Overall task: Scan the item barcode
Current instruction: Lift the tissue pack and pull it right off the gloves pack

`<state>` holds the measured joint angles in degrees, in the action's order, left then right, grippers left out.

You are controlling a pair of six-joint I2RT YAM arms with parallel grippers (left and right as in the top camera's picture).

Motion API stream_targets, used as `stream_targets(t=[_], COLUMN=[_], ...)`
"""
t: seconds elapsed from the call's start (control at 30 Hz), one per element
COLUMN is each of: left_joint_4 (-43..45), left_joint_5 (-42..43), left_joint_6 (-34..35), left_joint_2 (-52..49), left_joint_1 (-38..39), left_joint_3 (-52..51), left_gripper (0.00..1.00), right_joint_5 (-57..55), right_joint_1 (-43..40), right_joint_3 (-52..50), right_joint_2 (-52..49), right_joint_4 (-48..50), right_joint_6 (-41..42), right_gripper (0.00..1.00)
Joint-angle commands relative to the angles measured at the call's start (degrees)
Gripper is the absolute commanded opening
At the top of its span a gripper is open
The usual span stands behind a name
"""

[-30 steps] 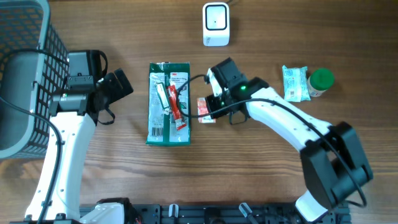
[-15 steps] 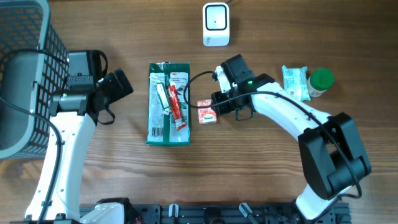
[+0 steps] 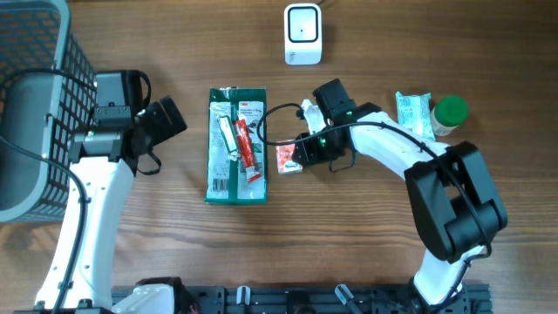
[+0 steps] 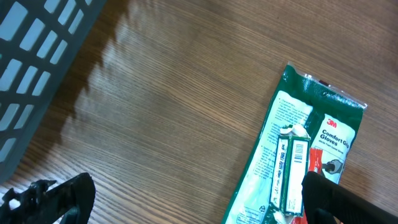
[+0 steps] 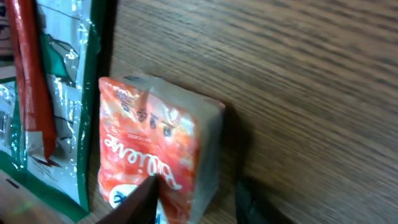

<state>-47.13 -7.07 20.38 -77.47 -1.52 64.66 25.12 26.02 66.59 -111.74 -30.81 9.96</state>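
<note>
The small orange-red plastic snack packet (image 5: 155,143) lies on the wooden counter (image 5: 298,93), just beside the flat green glove package (image 3: 237,179). The right fingers (image 5: 142,198) stand narrowly parted at its end, one overlapping it. The left fingers (image 4: 56,198) are spread wide and hold nothing.

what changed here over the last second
The right gripper opened above the red packet, backed off rightward, then came back to it, jaws apart. The packet shifted only slightly. The left gripper, green glove pack, scanner and basket stayed put.
</note>
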Motion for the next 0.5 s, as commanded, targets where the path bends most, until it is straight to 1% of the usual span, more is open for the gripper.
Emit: stream_targets(t=[0.0,0.03,0.07,0.13,0.17,0.27,0.3,0.47], left_joint_4=[0.1,0.1,0.1,0.1,0.1,0.1,0.1,0.1], left_joint_5=[-0.5,-0.5,-0.5,-0.5,-0.5,-0.5,-0.5,-0.5], left_joint_6=[-0.6,-0.7,-0.6,-0.7,-0.7,-0.7,-0.6,-0.6], left_joint_2=[-0.1,-0.1,-0.1,-0.1,-0.1,-0.1,-0.1,-0.1], left_joint_1=[-0.3,-0.3,-0.3,-0.3,-0.3,-0.3,-0.3,-0.3], left_joint_3=[0.3,0.3,0.3,0.3,0.3,0.3,0.3,0.3], left_gripper=[1.00,1.00,1.00,1.00,1.00,1.00,1.00,1.00], right_joint_5=[2.2,2.2,2.2,2.8,3.5,3.5,3.1,1.7], right_joint_1=[0.1,0.1,0.0,-0.4,-0.9,-2.1,-2.3,-2.3], right_joint_3=[0.3,0.3,0.4,0.4,0.4,0.5,0.5,0.5], right_joint_2=[-1.2,-1.1,-0.9,-0.3,0.0,0.1,0.1,0.0], right_joint_4=[0.2,0.1,0.1,0.2,0.4,0.6,0.6,0.9], right_joint_6=[-0.8,-0.8,-0.8,-0.8,-0.8,1.9,2.4,3.6], right_gripper=[0.33,0.29,0.22,0.19,0.20,0.31,0.38,0.39])
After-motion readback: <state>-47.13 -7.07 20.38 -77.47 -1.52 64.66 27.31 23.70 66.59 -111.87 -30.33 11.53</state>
